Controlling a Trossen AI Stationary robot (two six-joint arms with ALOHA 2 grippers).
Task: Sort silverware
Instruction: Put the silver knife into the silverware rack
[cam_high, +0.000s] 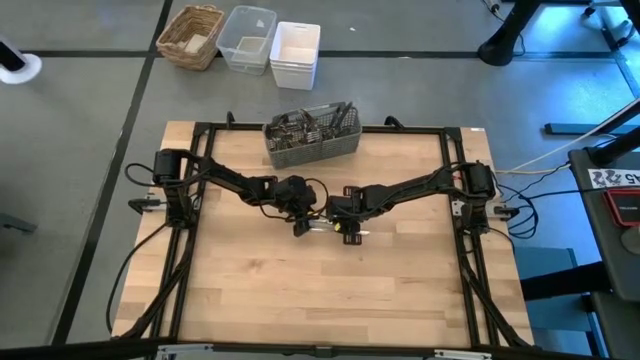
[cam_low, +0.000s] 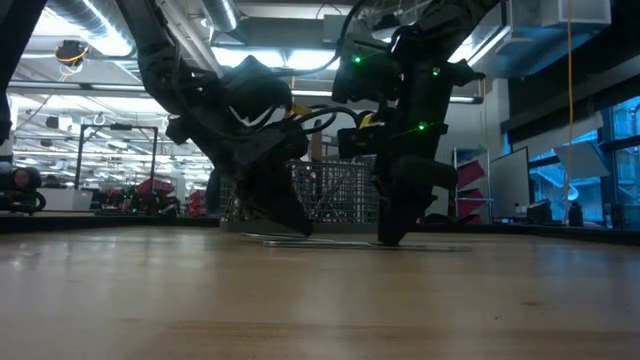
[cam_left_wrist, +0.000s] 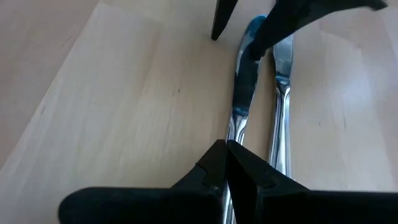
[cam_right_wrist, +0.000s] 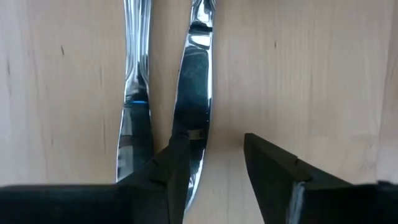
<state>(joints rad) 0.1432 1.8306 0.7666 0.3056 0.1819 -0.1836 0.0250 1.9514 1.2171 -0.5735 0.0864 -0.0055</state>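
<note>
Two silver table knives lie side by side on the wooden table, near its middle, between my two grippers. My left gripper (cam_left_wrist: 227, 146) is shut just above the handle of one knife (cam_left_wrist: 244, 74), while the other knife (cam_left_wrist: 280, 93) lies free next to it. My right gripper (cam_right_wrist: 214, 146) points down over the first knife's blade end (cam_right_wrist: 194, 93), open, with one finger on each side of the blade tip. The second knife (cam_right_wrist: 134, 93) lies outside those fingers. In the low view both knives (cam_low: 330, 241) show flat on the table. My left gripper is closed above the knife's handle (cam_left_wrist: 235, 127), slanting down from the table's left and lying along the knife. The knife rests flat on the table. My right gripper has one finger (cam_right_wrist: 171, 168) in front of the blade's edge; I cannot tell whether it touches.
A grey mesh caddy (cam_high: 310, 135) with more silverware stands at the table's far edge. Behind the table, on the floor, are a wicker basket (cam_high: 190, 35), a clear bin (cam_high: 247, 38) and a white bin (cam_high: 295, 52). Bare wood stretches toward the near edge.
</note>
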